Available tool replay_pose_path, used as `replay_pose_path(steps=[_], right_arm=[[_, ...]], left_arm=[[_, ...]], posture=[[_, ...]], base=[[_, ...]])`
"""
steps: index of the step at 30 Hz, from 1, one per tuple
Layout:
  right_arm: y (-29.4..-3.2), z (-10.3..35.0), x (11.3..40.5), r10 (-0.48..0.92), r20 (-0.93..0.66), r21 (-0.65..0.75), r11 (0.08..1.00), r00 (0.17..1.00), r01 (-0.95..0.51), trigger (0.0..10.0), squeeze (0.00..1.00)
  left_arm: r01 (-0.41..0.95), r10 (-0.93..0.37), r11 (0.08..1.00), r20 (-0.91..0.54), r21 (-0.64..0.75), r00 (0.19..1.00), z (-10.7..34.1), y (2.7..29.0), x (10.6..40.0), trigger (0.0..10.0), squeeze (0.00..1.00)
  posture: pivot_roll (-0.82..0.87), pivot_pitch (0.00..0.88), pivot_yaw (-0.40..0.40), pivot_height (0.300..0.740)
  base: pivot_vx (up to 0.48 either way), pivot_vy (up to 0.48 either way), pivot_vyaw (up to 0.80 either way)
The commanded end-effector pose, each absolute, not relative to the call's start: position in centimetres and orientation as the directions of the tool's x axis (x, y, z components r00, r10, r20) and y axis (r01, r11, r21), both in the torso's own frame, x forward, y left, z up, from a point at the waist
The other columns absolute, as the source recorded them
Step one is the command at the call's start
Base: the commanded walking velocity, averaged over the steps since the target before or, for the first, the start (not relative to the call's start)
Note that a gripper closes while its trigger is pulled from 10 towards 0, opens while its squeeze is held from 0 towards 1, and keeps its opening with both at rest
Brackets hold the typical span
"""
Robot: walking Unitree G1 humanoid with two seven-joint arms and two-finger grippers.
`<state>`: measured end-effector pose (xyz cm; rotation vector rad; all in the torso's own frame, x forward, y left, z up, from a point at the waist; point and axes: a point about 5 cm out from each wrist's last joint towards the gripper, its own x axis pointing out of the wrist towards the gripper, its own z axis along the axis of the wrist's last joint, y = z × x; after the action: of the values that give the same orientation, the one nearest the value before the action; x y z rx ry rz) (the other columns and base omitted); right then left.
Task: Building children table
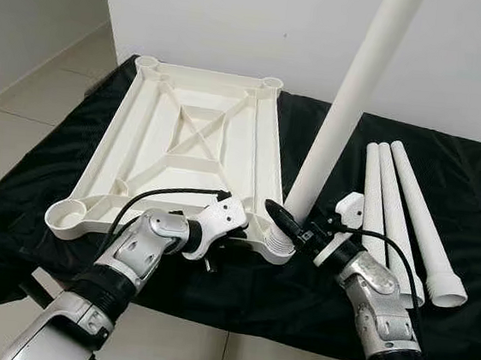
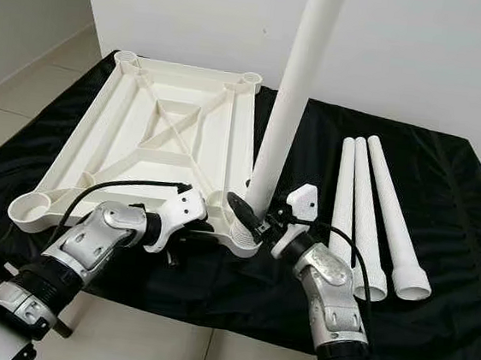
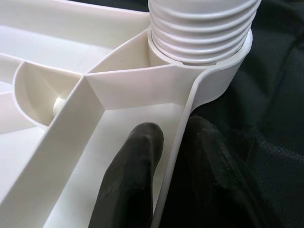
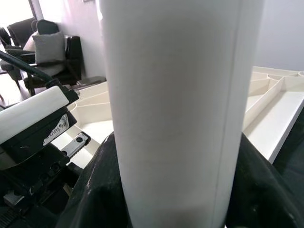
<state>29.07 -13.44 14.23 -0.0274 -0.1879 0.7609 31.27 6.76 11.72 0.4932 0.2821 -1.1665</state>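
The white table top [image 1: 139, 126] lies upside down on a black cloth. One white leg [image 1: 352, 97] stands upright in its near right corner socket [image 3: 228, 71], the threaded end [image 3: 204, 28] seated inside. My right gripper [image 1: 292, 224] is shut on this leg low down, with a finger [image 4: 95, 190] on each side of the tube [image 4: 180, 109]. My left gripper [image 3: 171, 175] is shut on the table top's near rim beside that socket, one finger [image 3: 130, 180] inside the rim and the other outside. Three more legs [image 1: 400, 214] lie side by side to the right.
The black cloth [image 1: 34, 176] covers a low surface whose front edge runs just under my arms. Tiled floor [image 1: 171, 345] lies below and to the left, with a white wall behind. The other corner sockets [image 1: 69, 212] stand open.
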Motion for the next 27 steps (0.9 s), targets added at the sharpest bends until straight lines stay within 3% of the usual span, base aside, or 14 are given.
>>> replay_pose_path(steps=[1, 7, 27], right_arm=[[-12.5, 12.2, 28.9, 0.701, 0.065, -0.064, 0.713, 0.710, -0.698, 10.0, 0.00], [-12.3, 12.4, 29.3, 0.688, 0.068, -0.110, 0.725, 0.723, -0.680, 10.0, 0.00], [-13.3, 11.5, 29.6, 0.622, 0.055, -0.029, 0.783, 0.781, -0.622, 10.0, 0.00]], left_arm=[[0.921, -0.792, 0.319, -0.472, 0.222, 0.388, 11.3, 6.9, 31.0, 10.0, 0.00], [0.919, -0.792, 0.325, -0.466, 0.223, 0.393, 11.5, 7.0, 31.0, 10.0, 0.00], [0.919, -0.794, 0.324, -0.463, 0.226, 0.393, 11.8, 6.9, 30.8, 10.0, 0.00]], posture=[[-0.06, 0.019, -0.034, 0.740], [-0.06, 0.016, -0.038, 0.740], [-0.06, 0.014, -0.035, 0.740]], base=[[0.000, 0.000, 0.00], [0.000, 0.000, 0.00], [0.000, 0.000, 0.00]])
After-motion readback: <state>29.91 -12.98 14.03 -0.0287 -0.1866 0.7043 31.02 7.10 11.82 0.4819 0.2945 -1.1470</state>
